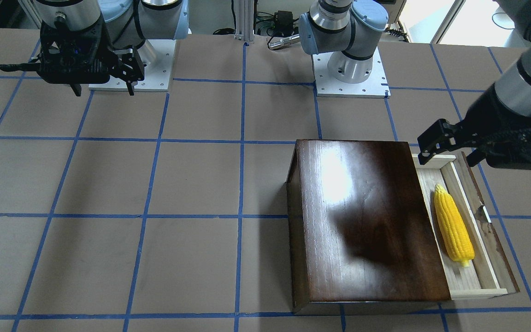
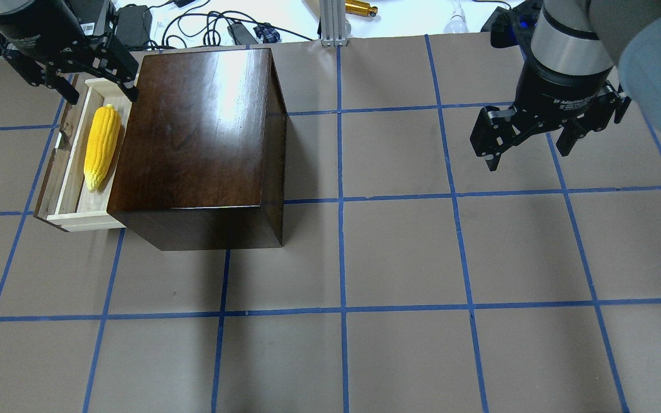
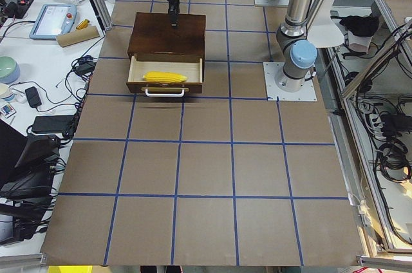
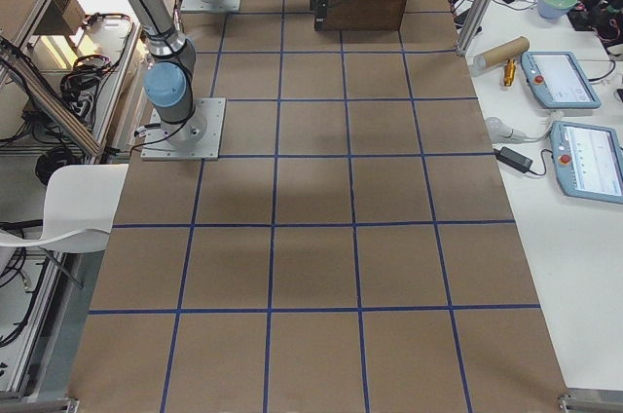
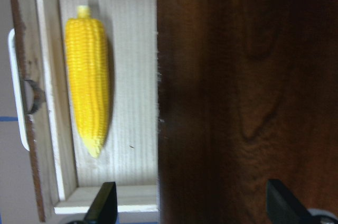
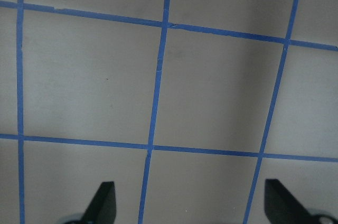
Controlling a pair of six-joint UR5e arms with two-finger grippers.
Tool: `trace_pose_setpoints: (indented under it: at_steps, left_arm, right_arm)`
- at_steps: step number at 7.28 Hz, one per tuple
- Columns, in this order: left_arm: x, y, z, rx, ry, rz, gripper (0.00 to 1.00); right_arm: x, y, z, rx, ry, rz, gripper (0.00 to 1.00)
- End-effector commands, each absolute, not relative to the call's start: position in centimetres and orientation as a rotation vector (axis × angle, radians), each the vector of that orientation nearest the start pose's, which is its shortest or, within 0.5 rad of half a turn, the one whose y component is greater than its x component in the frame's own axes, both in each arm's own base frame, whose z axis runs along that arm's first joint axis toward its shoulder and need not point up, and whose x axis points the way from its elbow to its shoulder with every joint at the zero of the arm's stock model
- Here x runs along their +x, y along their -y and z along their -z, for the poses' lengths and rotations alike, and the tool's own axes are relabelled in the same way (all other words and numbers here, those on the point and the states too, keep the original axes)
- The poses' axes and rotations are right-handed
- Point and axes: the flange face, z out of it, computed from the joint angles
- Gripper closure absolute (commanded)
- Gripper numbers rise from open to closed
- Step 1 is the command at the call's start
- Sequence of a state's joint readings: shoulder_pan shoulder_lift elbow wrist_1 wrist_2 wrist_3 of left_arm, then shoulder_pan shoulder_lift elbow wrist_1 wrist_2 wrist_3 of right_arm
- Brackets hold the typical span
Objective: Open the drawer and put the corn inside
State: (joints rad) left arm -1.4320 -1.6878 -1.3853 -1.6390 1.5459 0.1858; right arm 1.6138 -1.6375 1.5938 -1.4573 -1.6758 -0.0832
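I see one brown table [image 2: 399,252] marked into squares by blue tape, and two robot arms mounted at its edge. One glossy dark-brown wooden box [image 2: 198,126] stands on the robot's left half of the table. It is the only large thing on the surface.

One drawer [image 2: 86,218] is pulled partway out of the box on the side facing the robot's left. It is a shallow tray of pale wood with a dark front panel. One long white handle [image 5: 16,86] sits in the middle of that panel.

One yellow corn [image 2: 102,147] lies flat on the drawer floor. It runs lengthwise along the tray, between the front panel and the box. Its tapered tip points toward the robot's side and its stub end points away. Nothing is touching the corn.

There are two grippers, and both hold nothing. The left gripper [image 2: 101,94] hangs in the air over the drawer and the box's edge. Its two fingers are spread wide. In the left wrist view one fingertip shows over the drawer's end wall and the other over the box top.

The right gripper [image 2: 528,155] hangs over bare table on the robot's right, well apart from the box. Its two fingers are also spread wide, and only taped squares show between them.
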Motion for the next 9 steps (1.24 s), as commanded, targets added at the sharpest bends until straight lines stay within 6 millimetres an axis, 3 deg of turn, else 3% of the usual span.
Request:
trace_pose_setpoints:
  at_steps: [1, 2, 3, 9]
  left_arm:
    - [-10.3, 52.0, -51.0, 0.099, -3.147, -0.004, 0.00]
    - [-11.7, 50.6, -51.7, 0.096, -3.138, 0.016, 0.00]
    - [-11.8, 49.9, -51.9, 0.103, -3.121, 0.015, 0.00]
    - [-11.5, 50.0, -51.8, 0.108, -3.120, 0.020, 0.00]
  right_arm:
    - [14.2, 45.1, -49.8, -0.210, -3.237, -0.118, 0.00]
    - [14.2, 45.1, -49.8, -0.212, -3.235, -0.118, 0.00]
    - [14.2, 45.1, -49.8, -0.210, -3.237, -0.118, 0.00]
    - [14.2, 45.1, -49.8, -0.210, -3.237, -0.118, 0.00]
